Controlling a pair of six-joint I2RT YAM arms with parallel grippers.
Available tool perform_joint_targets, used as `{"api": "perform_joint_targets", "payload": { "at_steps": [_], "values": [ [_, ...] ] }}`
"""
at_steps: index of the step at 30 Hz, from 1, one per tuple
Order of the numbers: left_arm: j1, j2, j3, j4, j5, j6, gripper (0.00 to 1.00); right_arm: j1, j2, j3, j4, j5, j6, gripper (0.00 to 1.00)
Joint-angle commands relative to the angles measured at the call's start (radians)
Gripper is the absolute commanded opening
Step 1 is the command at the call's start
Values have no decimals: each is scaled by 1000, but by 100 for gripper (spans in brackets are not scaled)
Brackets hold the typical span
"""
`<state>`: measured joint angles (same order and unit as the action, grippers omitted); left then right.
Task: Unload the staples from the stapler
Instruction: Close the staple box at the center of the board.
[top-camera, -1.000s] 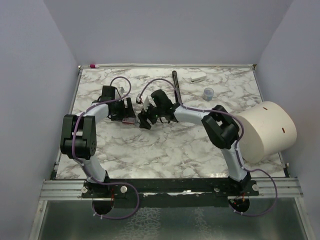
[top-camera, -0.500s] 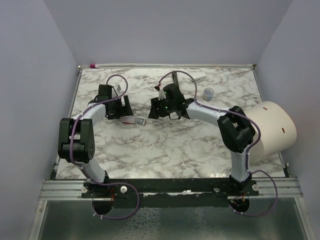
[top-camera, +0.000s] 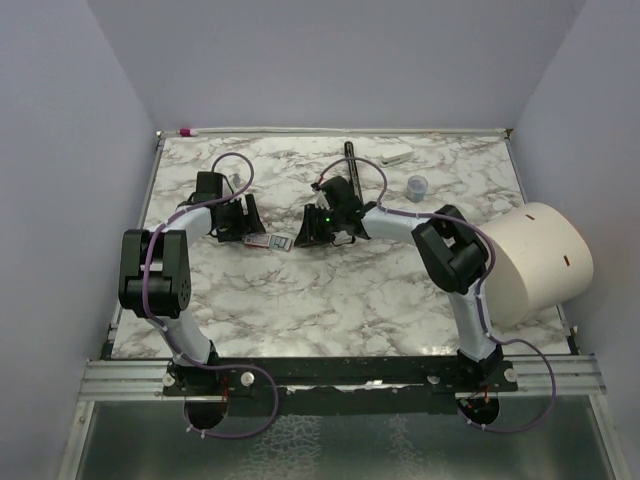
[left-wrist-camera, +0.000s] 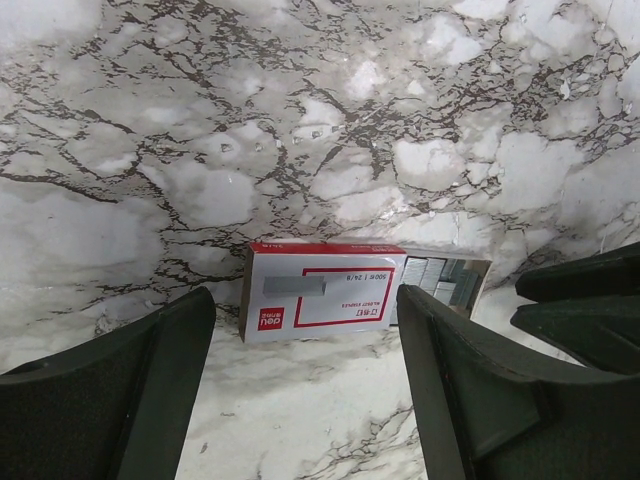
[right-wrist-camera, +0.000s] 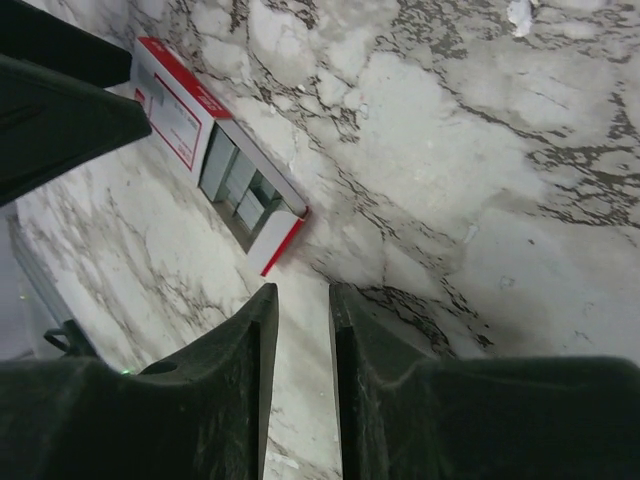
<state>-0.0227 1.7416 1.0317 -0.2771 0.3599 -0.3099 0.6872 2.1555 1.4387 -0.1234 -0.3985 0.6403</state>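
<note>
The staples are in a small red-and-white printed box lying flat on the marble table (top-camera: 340, 300). Its tray is slid out at one end, showing silvery staples (left-wrist-camera: 441, 279) packed in rows. My left gripper (top-camera: 240, 224) is open, its fingers (left-wrist-camera: 150, 380) spread wider than the box (left-wrist-camera: 325, 302) and just short of it. My right gripper (top-camera: 312, 232) is just right of the tray end. Its jaws (right-wrist-camera: 303, 292) stand a narrow gap apart with only marble between them. In the right wrist view the box (right-wrist-camera: 172, 103) and staples (right-wrist-camera: 240, 186) lie beyond the fingertips, untouched.
A long black bar (top-camera: 351, 160) and a white block (top-camera: 396, 155) lie at the back. A small grey cup (top-camera: 417, 186) stands to the right. A large cream cylinder (top-camera: 535, 262) fills the right edge. A pink-tipped stick (top-camera: 186, 131) rests on the back rim.
A second ago both grippers were bunched at the box of staples. Now it lies free with its tray slid out. The right gripper has drawn back rightward and narrowed its jaws; the left has stayed put.
</note>
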Motion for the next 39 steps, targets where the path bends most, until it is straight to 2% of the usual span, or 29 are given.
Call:
{"api": "perform_joint_targets", "payload": {
  "at_steps": [1,5,20,39],
  "values": [
    [0,14,-4,11,39,-12,75,6,52,9,99,-89,113,25],
    [0,19,-4,7,44,-11,73,6,85,13,139,-109,162,19],
    [-20,21,-10,16,80,-17,69,7,138,66,138,-119,190,9],
    [-55,10,-19,24,95,-24,69,28,181,135,101,-119,174,7]
  ]
}}
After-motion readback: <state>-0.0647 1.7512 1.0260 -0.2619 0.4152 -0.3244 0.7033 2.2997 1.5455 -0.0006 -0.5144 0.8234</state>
